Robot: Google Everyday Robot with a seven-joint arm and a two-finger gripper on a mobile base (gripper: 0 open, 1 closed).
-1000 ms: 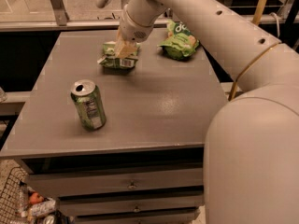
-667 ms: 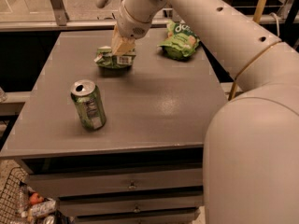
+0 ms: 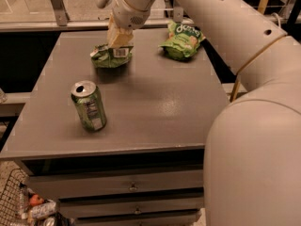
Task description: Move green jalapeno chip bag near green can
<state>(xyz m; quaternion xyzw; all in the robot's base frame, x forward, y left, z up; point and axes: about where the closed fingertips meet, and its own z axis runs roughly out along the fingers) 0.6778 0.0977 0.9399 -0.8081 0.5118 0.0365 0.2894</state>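
The green jalapeno chip bag (image 3: pixel 111 56) is small, wrinkly, green and white with a barcode strip. It hangs a little above the grey table top (image 3: pixel 155 102) near the back left. My gripper (image 3: pixel 118 37) is shut on the bag's top edge and reaches down from the white arm. The green can (image 3: pixel 89 105) stands upright with a silver top and white label panel at the front left of the table, well in front of the bag.
A puffier bright green bag with white lettering (image 3: pixel 182 40) lies at the back right. My white arm (image 3: pixel 244 79) fills the right side. Drawers (image 3: pixel 134 186) sit under the table. A wire basket with clutter (image 3: pixel 28 206) is on the floor at lower left.
The gripper has carried the chip bag a little to the left and slightly up off the table. The can and the other bag have not moved.
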